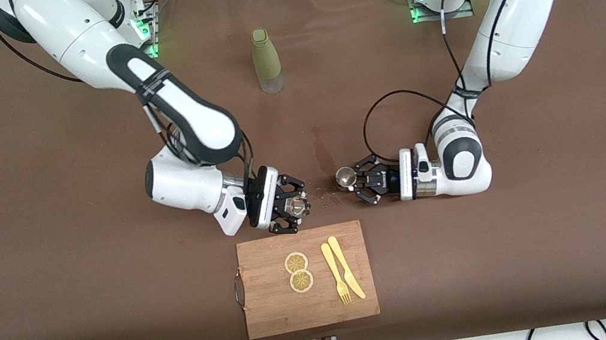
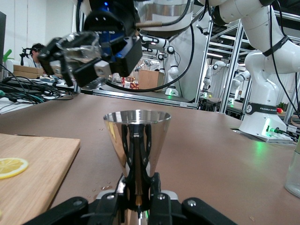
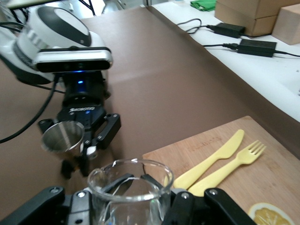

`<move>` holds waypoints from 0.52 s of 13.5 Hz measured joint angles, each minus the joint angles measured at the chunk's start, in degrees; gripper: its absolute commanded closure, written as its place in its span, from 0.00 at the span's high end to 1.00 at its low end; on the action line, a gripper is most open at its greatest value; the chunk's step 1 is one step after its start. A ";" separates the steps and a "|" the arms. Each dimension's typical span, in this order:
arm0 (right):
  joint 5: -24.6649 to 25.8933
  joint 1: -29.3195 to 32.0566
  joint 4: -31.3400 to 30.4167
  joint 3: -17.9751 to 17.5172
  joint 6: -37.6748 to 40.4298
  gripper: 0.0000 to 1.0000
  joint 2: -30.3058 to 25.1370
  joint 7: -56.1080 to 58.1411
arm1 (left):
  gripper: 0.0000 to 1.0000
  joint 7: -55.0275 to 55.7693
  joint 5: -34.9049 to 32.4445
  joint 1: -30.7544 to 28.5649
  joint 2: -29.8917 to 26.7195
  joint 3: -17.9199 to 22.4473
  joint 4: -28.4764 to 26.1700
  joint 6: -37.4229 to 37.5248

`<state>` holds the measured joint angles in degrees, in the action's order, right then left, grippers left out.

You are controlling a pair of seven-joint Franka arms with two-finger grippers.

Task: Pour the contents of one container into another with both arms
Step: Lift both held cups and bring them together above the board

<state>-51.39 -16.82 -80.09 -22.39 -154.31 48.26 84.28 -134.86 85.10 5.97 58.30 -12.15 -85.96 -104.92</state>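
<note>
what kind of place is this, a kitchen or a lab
Most likely a robotics lab, set up like a bar counter. More white robot arms stand in the background on metal frames, and a person sits at a desk. The cutting board, lemon slices and steel jigger look like props.

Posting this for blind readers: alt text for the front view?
Two white arms face each other above a cutting board: the right gripper holds a glass cup, the left gripper a metal jigger.
</note>
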 measured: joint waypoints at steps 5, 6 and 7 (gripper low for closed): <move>8.11 -3.12 -0.02 0.08 -5.13 0.05 0.01 -7.11 | 0.00 0.12 0.09 2.21 0.18 0.05 1.57 -2.73; 8.52 -3.75 -0.05 0.10 -5.92 0.05 0.00 -7.11 | 0.00 0.12 0.09 2.51 0.29 0.06 1.89 -2.92; 9.12 -4.51 -0.19 0.13 -6.78 0.05 0.00 -7.12 | 0.00 0.12 0.09 2.80 0.49 0.07 2.18 -3.04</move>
<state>-42.27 -21.32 -80.27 -22.26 -161.09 48.27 77.15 -134.74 85.19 8.77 58.79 -12.08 -83.78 -107.96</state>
